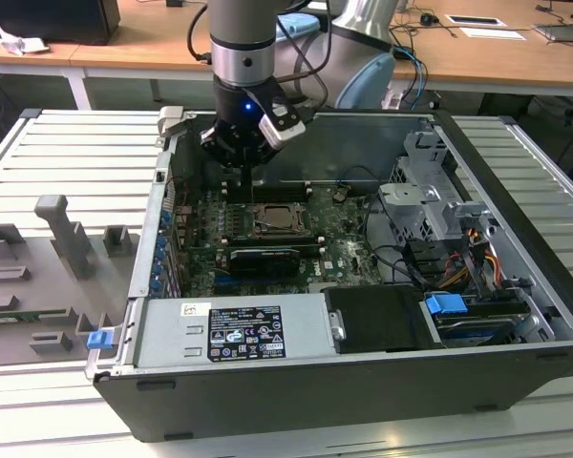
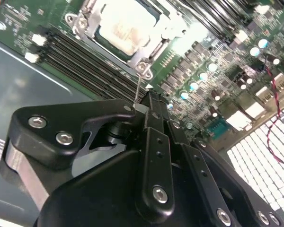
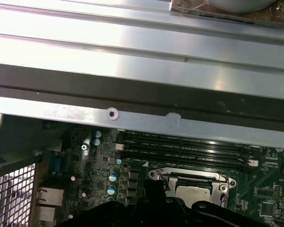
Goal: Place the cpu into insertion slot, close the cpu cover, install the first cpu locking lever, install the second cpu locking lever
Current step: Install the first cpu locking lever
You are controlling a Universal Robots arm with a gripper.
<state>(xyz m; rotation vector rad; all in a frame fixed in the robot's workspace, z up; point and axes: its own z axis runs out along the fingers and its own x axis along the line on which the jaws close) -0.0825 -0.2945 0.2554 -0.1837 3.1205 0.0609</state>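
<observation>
- Over on the exterior view's left, the grey fixtures [image 1: 67,239] sit on the slatted table, well apart from the action.
- Moving right, into the open computer case [image 1: 267,401]: the gripper [image 1: 244,175] hangs low over the green board, just behind the socket. It is shut.
- In the second wrist view a thin wire locking lever [image 2: 139,87] stands up from the socket's corner and runs right to the gripper's tip. Touching, it seems, but whether it is actually clamped, I cannot say.
- Next, the insertion slot [image 1: 260,229]: the cpu [image 1: 279,221] lies flat in it, and the cpu cover [image 2: 156,45] looks to be down around it.
- So I judge this is the first-lever step. It calls for a sure hold on that slim wire, then a swing down and a tuck under its catch without slipping off.
- Far right, the drive cage [image 1: 425,200] is out of the way.
</observation>
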